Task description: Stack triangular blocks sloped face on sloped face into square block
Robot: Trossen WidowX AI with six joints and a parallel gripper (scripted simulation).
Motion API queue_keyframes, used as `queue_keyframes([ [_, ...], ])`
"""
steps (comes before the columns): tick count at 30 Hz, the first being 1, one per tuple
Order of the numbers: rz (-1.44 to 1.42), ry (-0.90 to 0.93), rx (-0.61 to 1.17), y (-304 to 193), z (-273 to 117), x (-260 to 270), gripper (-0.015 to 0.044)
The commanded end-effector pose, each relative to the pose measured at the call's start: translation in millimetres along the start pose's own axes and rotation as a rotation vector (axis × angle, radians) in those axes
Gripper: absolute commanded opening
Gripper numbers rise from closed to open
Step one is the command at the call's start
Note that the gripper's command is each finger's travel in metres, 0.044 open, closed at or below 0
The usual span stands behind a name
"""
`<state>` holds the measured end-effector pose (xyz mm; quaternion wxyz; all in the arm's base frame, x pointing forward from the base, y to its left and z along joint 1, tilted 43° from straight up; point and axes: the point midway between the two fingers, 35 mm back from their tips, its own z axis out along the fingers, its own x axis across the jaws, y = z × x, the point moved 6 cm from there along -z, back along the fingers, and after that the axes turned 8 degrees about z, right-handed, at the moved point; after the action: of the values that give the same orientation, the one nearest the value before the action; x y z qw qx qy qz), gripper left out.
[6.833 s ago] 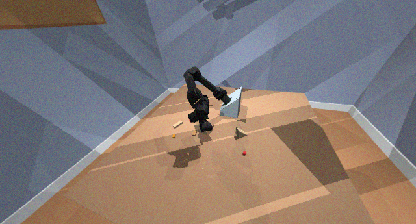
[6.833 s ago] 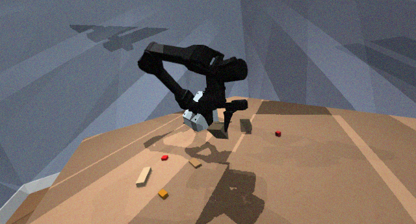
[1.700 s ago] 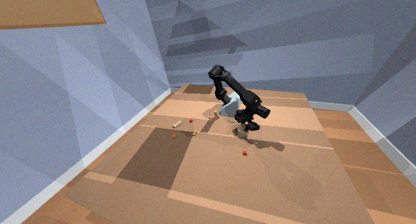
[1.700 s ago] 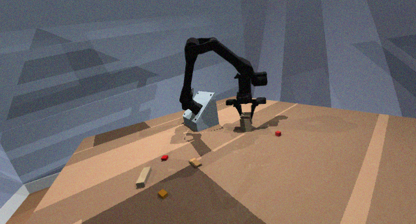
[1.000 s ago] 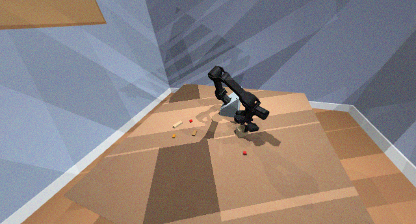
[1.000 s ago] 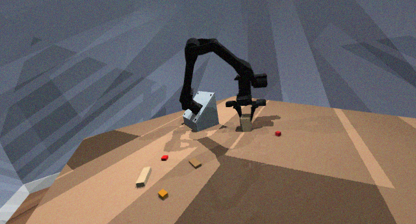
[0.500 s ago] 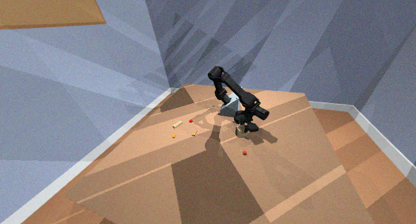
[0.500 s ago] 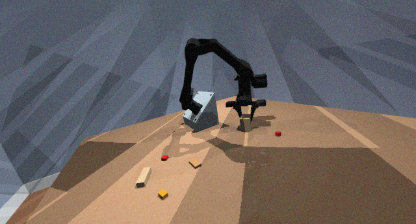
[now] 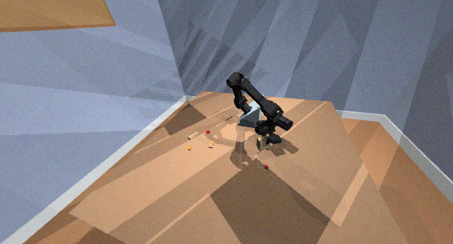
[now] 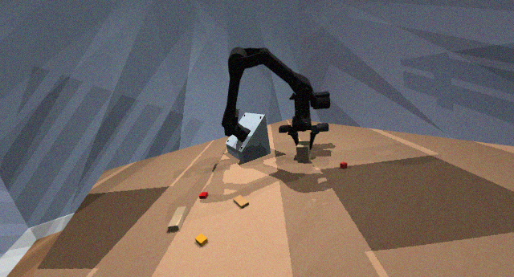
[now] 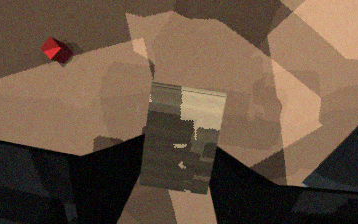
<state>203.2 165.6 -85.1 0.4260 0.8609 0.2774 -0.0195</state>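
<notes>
So a beige wooden block (image 9: pixel 262 143) (image 10: pixel 303 152) (image 11: pixel 184 140) is pinched by the black metal jaws (image 9: pixel 269 135) (image 10: pixel 303 142), right above or on the brown desk (image 9: pixel 170 173) (image 10: pixel 313 229) (image 11: pixel 20 110).

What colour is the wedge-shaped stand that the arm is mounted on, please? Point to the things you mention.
Pale blue-grey (image 9: pixel 250 122) (image 10: pixel 257 142); exterior view shows it best.

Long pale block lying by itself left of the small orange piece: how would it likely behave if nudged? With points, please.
The long pale block (image 9: pixel 193 135) (image 10: pixel 177 218) looks stiff, with straight, crisp edges. Lying flat on a long face, it would probably slide or swivel rather than roll or tip.
</notes>
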Motion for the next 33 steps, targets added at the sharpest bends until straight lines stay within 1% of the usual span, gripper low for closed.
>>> queue_keyframes([
  [1, 0.000, 0.000, 0.000, 0, 0, 0, 0.0131],
  [13, 0.000, 0.000, 0.000, 0, 0, 0, 0.0440],
  [20, 0.000, 0.000, 0.001, 0, -3, 1, 0.0440],
  [22, -0.001, 0.002, 0.004, -1, -22, 4, 0.0440],
  [27, -0.002, 0.001, 0.007, -1, -100, 2, 0.0440],
  [29, -0.002, 0.000, 0.006, -1, -111, 0, 0.0440],
  [33, -0.010, 0.023, 0.005, -3, -109, 1, 0.0440],
])
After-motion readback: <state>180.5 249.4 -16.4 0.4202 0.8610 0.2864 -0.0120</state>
